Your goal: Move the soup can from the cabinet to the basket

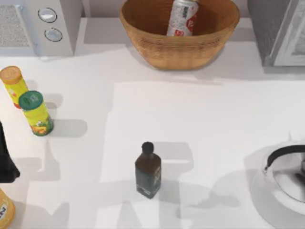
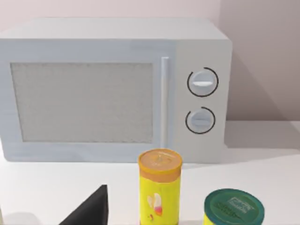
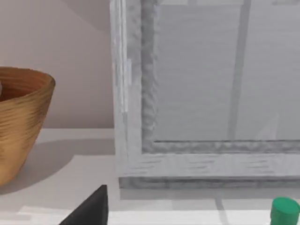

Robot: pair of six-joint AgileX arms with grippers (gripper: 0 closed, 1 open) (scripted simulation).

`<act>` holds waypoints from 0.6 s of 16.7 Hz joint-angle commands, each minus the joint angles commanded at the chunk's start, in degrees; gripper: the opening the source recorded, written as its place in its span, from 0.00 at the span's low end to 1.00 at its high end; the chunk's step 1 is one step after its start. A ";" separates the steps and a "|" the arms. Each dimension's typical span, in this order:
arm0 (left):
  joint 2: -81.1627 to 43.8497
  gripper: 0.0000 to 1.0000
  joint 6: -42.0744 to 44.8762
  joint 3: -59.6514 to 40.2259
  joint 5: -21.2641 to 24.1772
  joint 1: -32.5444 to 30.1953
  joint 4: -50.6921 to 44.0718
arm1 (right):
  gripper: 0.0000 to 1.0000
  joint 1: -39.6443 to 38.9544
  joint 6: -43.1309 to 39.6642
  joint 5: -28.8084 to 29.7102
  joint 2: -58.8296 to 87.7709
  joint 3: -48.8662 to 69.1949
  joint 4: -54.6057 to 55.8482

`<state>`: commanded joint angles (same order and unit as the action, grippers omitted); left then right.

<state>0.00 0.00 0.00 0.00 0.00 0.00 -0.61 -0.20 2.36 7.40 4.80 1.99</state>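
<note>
One soup can (image 1: 182, 17) is leaning inside the one basket (image 1: 157, 45), left of the cabinet (image 1: 271, 33). Two lidded jars (image 1: 35, 113) and one dark bottle (image 1: 147, 170) are standing below. My arms are sitting parked.

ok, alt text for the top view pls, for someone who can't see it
The soup can leans inside the basket at the back of the white table, between the microwave on the left and the cabinet on the right. A dark bottle stands near the front centre, two yellow-green jars at the left, a kettle at the front right.
</note>
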 joint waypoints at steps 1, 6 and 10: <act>0.00 1.00 0.00 0.00 0.00 0.00 0.00 | 1.00 0.30 0.06 -0.82 -2.69 -1.78 -0.70; 0.00 1.00 0.00 0.00 0.00 0.00 0.00 | 1.00 0.61 0.20 -2.36 -7.39 -4.80 -1.99; 0.00 1.00 0.00 0.00 0.00 0.00 0.00 | 1.00 0.51 0.19 -2.28 -7.18 -4.66 -1.91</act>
<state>0.00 0.00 0.00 0.00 0.00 0.00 -0.10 -0.01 0.08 0.22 0.14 0.08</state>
